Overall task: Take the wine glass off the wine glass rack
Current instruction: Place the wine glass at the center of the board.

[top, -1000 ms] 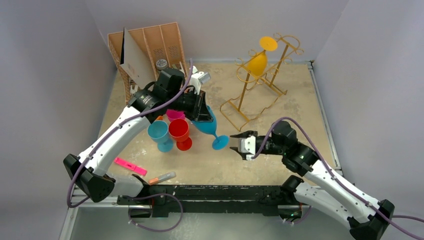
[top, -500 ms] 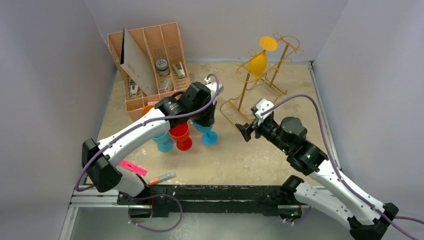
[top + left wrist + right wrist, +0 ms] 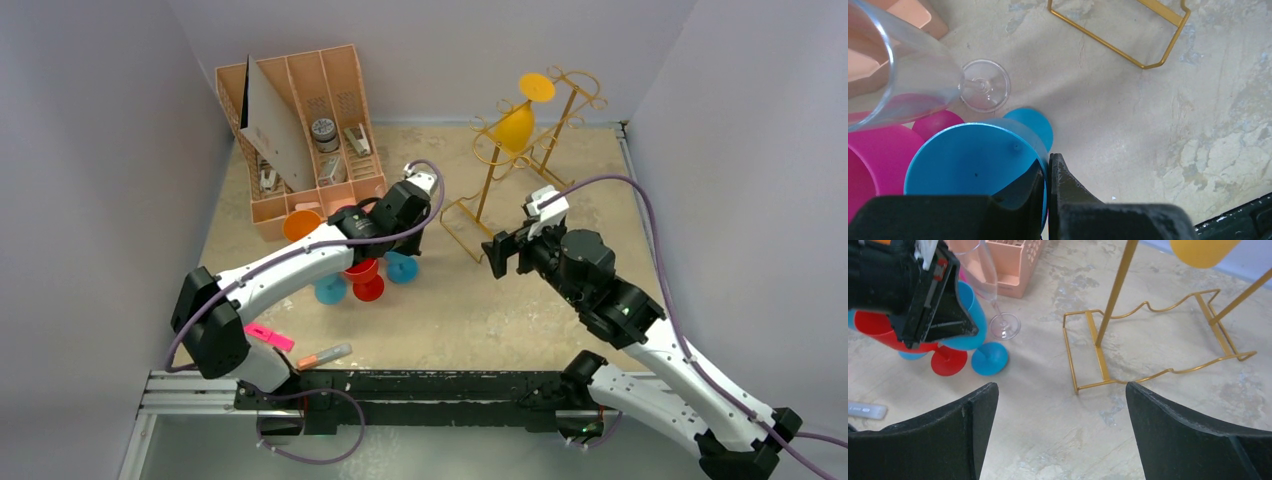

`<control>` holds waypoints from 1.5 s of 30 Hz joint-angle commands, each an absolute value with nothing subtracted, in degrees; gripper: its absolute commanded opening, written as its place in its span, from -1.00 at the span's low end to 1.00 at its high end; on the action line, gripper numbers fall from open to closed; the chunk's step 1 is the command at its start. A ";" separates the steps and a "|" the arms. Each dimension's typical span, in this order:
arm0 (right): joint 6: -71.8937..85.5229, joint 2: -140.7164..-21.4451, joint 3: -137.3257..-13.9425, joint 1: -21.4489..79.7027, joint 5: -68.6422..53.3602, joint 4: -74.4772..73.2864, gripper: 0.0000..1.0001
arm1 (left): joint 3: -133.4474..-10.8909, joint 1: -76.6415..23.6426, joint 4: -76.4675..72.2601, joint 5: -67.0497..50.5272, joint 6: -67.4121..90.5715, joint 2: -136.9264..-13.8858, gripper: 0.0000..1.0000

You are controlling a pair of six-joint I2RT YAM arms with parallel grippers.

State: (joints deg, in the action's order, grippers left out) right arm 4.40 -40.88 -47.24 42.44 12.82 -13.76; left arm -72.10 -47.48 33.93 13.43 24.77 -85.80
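Wine glass [image 3: 973, 155] rim pinched in L jaws; R jaws wide.

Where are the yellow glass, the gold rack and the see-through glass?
Yellow glass [image 3: 514, 128]: top view, on its bowl.
Gold rack [image 3: 1102, 362]: right wrist view, on a base bar.
See-through glass [image 3: 985, 92]: left wrist view, on its round foot.
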 commanded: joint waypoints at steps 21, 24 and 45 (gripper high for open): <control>10.37 -39.24 -55.01 42.59 25.55 -19.91 0.98 | -73.20 -49.13 35.50 17.41 26.03 -87.85 -0.87; 9.86 -38.22 -54.43 42.54 25.82 -19.08 0.98 | -73.18 -49.13 34.99 16.62 24.77 -87.70 -0.82; 10.73 -39.18 -57.32 42.58 29.05 -23.95 0.98 | -79.54 -49.13 38.62 11.56 25.17 -85.36 -0.11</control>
State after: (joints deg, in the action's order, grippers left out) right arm 10.92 -38.48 -54.00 42.44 26.13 -23.79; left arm -76.62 -48.88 38.24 12.60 24.47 -88.90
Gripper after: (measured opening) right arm 0.987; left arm 0.425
